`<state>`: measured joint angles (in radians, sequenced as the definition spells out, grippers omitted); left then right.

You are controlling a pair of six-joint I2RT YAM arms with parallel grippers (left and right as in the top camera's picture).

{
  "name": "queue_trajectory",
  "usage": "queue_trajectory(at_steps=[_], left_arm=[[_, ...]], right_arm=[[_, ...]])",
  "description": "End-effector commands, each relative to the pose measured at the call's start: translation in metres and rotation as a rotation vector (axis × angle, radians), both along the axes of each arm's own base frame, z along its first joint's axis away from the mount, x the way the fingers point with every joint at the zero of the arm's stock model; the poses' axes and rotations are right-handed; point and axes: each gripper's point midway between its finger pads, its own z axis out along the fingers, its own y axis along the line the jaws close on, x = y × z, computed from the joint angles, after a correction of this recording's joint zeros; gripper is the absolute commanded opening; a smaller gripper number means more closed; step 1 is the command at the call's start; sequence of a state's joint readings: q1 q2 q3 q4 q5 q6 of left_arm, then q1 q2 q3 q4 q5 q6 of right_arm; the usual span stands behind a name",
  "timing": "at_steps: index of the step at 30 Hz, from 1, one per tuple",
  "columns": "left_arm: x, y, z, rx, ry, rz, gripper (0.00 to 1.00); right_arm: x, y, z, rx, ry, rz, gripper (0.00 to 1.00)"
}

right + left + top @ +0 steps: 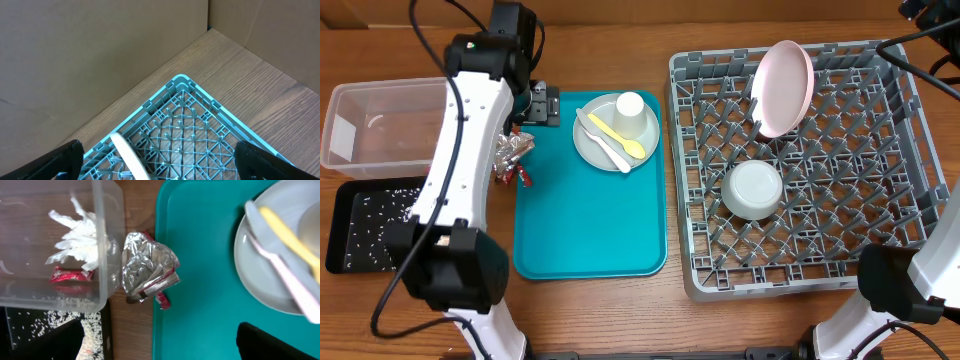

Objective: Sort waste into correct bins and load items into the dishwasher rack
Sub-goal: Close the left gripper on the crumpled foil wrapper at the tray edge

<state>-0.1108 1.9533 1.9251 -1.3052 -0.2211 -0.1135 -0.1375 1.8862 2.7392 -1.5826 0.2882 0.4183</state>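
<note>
My left gripper (542,105) (160,347) is open and empty, above the table strip and the teal tray's left edge. Crinkled foil wrappers (512,152) (148,268) with a red-and-white packet (163,300) lie just ahead of it, beside the clear tub (360,150) (107,240). The tub holds white tissue (77,235) and a red packet (70,275). The black tray (335,230) holds rice grains (380,220). A grey plate (590,150) (250,275) carries a white cup (630,112), yellow spoon (617,135) and white utensil (608,150). My right gripper (162,167) is open over the rack's corner (192,85).
The grey plate sits on a flat teal tray (590,230). The dishwasher rack (910,130) holds a pink plate (783,88) (130,157) standing on edge and an upturned grey bowl (752,190). Cardboard walls stand behind the table.
</note>
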Motion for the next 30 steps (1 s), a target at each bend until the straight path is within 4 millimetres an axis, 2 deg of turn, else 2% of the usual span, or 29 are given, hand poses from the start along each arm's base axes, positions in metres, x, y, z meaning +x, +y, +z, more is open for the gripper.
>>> queue_trajectory(at_steps=[1,3,6,11,21,30], left_arm=[[0.005,-0.011,-0.032,0.000,0.097,-0.156,1.00],[0.008,-0.016,-0.049,0.003,0.135,-0.188,1.00],[0.013,-0.008,-0.068,0.061,0.168,-0.163,1.00],[0.023,-0.008,-0.090,0.071,0.177,-0.155,1.00],[0.023,-0.005,-0.105,0.086,0.216,-0.194,1.00],[0.014,-0.004,-0.116,0.091,0.262,-0.231,1.00]], right_arm=[[0.000,-0.003,0.000,-0.003,-0.002,-0.013,1.00],[0.000,-0.003,0.000,-0.003,-0.002,-0.013,1.00],[0.000,-0.003,0.000,-0.003,-0.002,-0.013,1.00],[0.000,-0.003,0.000,-0.003,-0.002,-0.013,1.00],[0.000,-0.003,0.000,-0.003,-0.002,-0.013,1.00],[0.000,-0.003,0.000,-0.003,-0.002,-0.013,1.00]])
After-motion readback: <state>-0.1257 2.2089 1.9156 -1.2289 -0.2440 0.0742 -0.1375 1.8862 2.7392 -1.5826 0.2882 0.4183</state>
